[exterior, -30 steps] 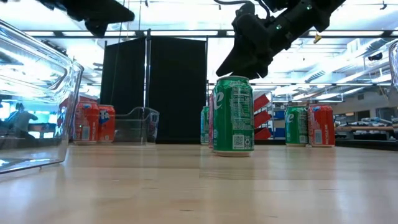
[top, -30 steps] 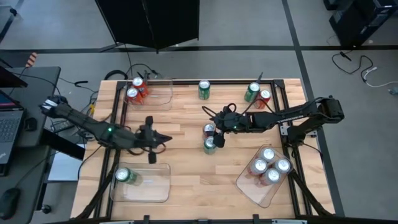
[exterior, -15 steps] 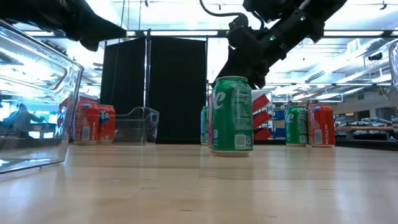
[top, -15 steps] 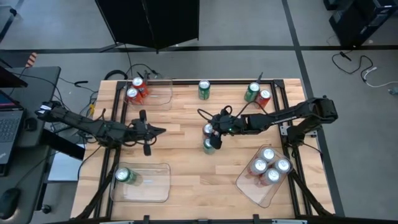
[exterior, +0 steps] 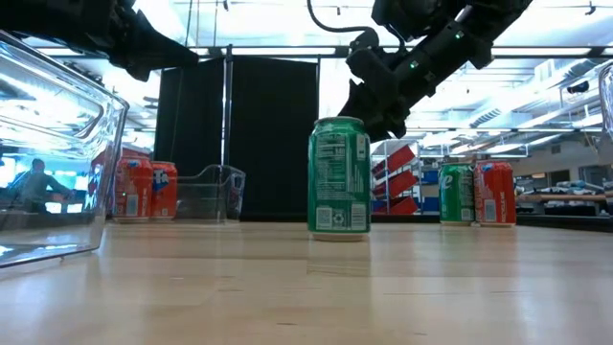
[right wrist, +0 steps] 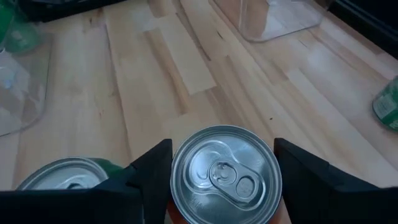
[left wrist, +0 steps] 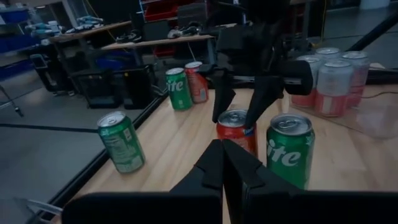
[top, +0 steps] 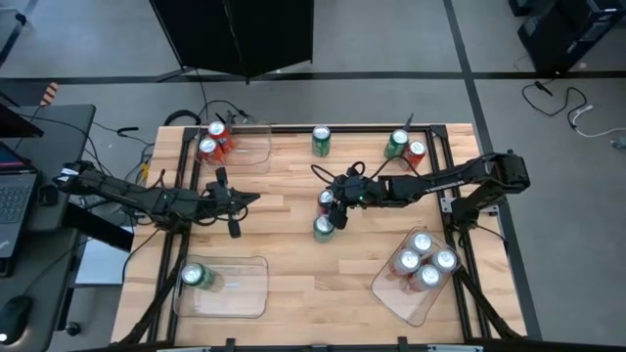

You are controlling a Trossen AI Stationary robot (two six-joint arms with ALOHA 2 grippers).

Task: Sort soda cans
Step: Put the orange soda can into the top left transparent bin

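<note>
Soda cans are spread over the wooden table (top: 293, 274). At frame centre in the high view, the right gripper (top: 335, 207) sits over a red can (right wrist: 225, 174), its fingers (right wrist: 149, 171) straddling the can top on both sides; contact cannot be confirmed. A green can (top: 323, 227) stands just beside it, toward the lower edge. Four silver-white cans (top: 423, 259) fill the lower-right tray (top: 391, 298). The left gripper (top: 233, 202), left of centre, is closed and empty.
</note>
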